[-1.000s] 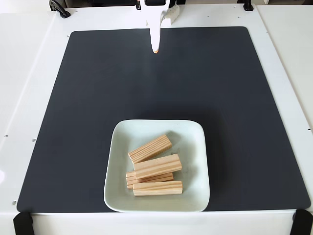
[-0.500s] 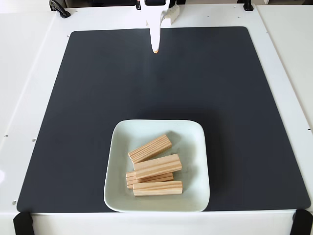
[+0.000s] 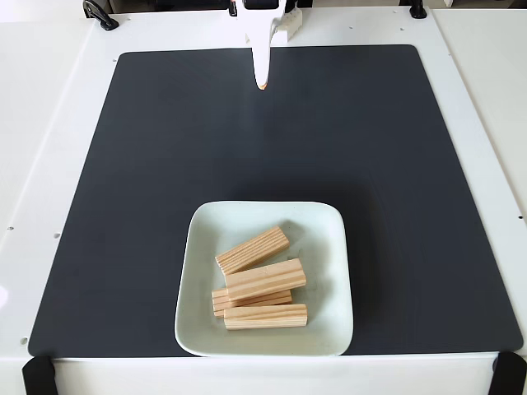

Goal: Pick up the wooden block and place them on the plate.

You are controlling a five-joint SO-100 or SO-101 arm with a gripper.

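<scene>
Several light pine wooden blocks lie inside the pale mint-white square plate (image 3: pixel 206 329) near the front of the black mat. One block (image 3: pixel 253 249) lies slanted toward the plate's middle, another (image 3: pixel 266 279) rests partly on top of a lower one (image 3: pixel 247 301), and one more (image 3: pixel 265 316) lies at the front. My white gripper (image 3: pixel 261 82) hangs at the far edge of the mat, well away from the plate, its fingers together and holding nothing.
A black mat (image 3: pixel 148 164) covers most of the white table (image 3: pixel 41 123). Black clamps sit at the front corners (image 3: pixel 39 375) and at the back edge (image 3: pixel 99 15).
</scene>
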